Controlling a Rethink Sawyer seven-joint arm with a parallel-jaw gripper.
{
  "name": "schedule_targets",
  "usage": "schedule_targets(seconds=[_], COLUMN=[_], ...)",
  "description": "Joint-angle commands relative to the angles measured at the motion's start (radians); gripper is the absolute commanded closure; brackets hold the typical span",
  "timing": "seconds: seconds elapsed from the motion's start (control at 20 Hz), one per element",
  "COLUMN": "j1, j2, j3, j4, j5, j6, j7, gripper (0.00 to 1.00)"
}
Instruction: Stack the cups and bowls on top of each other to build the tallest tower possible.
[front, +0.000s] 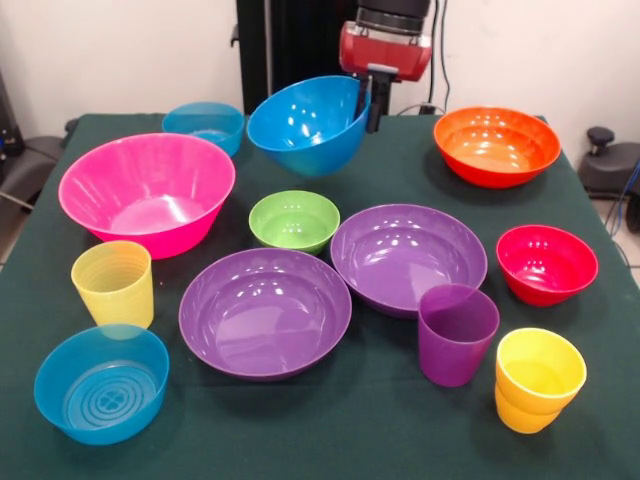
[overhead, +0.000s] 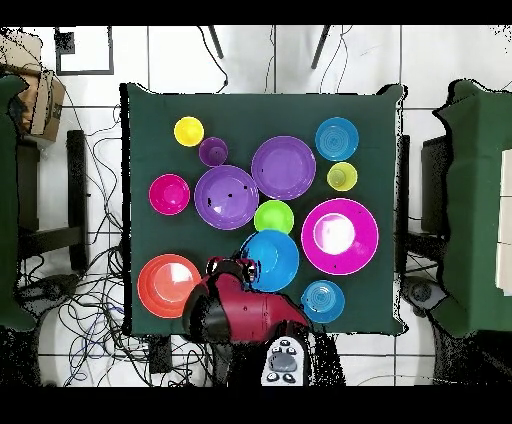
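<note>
Fingers (front: 373, 100) grip tilted blue bowl (front: 308, 124); green bowl (front: 294, 220), pink bowl (front: 147, 192) nearby.

nine bowls (front: 147, 190), three cups (front: 457, 332)

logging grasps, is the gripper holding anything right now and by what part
The gripper holds the blue bowl by its rim, on the side toward the orange bowl. The bowl hangs tilted, off the table.
</note>
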Motion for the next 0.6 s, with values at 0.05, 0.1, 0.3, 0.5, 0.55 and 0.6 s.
schedule_targets(seconds=[0.05,0.1,0.3,0.5,0.55,0.6], j1=[0.034,0.042,0.069,0.089,0.098,0.103], j2=[-0.050,-0.061,-0.103,-0.125,-0.128,-0.126], j3=[0.019,0.013,0.002,0.001,0.000,-0.001], j4=[-0.001,-0.006,-0.025,-0.028,-0.030,-0.030], j5=[0.075,0.085,0.120,0.159,0.170,0.178], j6=[0.135,0.136,0.151,0.188,0.189,0.189], j7=[0.171,0.175,0.178,0.179,0.181,0.181], gripper=[1.00,1.00,1.00,1.00,1.00,1.00])
